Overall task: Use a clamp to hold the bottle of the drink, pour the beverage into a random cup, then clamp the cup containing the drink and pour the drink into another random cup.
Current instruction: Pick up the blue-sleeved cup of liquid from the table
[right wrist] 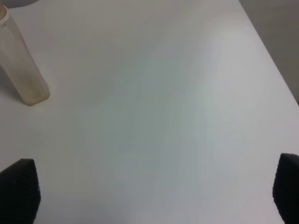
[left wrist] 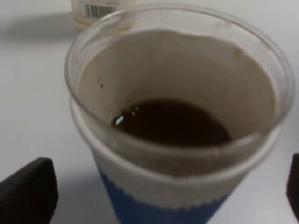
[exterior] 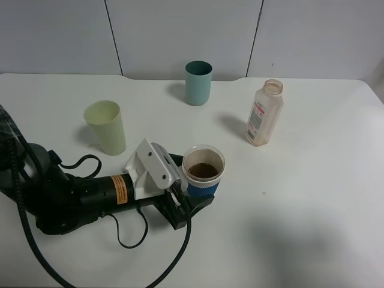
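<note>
Second transfer, grasp stage. We see the left fingers (left wrist: 28, 191) spread wide astride the blue-sleeved cup (exterior: 204, 187) on the bench (exterior: 312, 198), gripping nothing; the beverage (exterior: 203, 171) sits inside. The right fingers (right wrist: 18, 186) hang open, empty. Next, we judge: close, lift, tip into the yellow-green tumbler (exterior: 107, 127) nearby.

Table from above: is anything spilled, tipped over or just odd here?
Nothing stands out. The bottle, the blue-sleeved cup holding brown drink, the pale yellow-green tumbler and the teal tumbler all stand upright, and the white table shows no puddle. The bottle simply has no cap.
</note>
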You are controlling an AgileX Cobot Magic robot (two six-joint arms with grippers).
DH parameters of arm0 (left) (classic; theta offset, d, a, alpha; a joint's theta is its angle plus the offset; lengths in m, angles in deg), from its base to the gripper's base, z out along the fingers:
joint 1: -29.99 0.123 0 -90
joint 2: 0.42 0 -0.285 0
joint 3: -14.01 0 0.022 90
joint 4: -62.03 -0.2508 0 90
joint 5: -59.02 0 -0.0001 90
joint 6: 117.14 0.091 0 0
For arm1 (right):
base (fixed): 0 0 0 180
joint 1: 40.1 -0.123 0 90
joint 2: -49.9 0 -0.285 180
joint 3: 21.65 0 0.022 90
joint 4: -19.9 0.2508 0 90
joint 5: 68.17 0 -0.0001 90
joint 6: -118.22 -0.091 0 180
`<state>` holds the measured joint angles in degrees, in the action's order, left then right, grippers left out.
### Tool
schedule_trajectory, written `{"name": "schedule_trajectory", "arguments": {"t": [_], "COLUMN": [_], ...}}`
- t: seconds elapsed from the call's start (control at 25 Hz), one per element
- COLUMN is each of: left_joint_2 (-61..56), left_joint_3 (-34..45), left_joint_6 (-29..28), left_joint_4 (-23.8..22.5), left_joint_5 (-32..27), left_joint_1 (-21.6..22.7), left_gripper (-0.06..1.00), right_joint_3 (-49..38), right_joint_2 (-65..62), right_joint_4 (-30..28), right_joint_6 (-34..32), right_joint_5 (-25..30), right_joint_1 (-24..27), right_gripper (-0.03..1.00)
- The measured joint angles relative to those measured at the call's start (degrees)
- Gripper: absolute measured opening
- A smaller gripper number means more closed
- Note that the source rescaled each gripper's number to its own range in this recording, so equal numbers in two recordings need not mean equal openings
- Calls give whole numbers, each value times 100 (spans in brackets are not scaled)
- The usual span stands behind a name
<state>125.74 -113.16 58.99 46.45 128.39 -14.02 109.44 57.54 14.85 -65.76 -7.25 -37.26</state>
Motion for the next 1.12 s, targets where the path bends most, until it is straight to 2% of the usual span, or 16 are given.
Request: {"name": "schedule_trajectory", "arguments": {"t": [0.64, 0.88, 1.12], "left_joint_2": [300, 606, 622], "left_joint_3": [-433, -758, -842], "left_joint_6": [0, -12, -23], "left_joint_4": [-77, -303, -336], "left_joint_5": [1, 10, 10], "left_joint_1": [0, 0, 0], "left_gripper": [99, 100, 100], "right_joint_3": [0, 0, 0], "right_joint_2": [0, 0, 0], "right_joint_4": [0, 0, 0], "right_joint_6": [0, 0, 0], "right_joint_5": [0, 0, 0], "right_joint_1": [0, 0, 0], "right_gripper": [100, 100, 100]}}
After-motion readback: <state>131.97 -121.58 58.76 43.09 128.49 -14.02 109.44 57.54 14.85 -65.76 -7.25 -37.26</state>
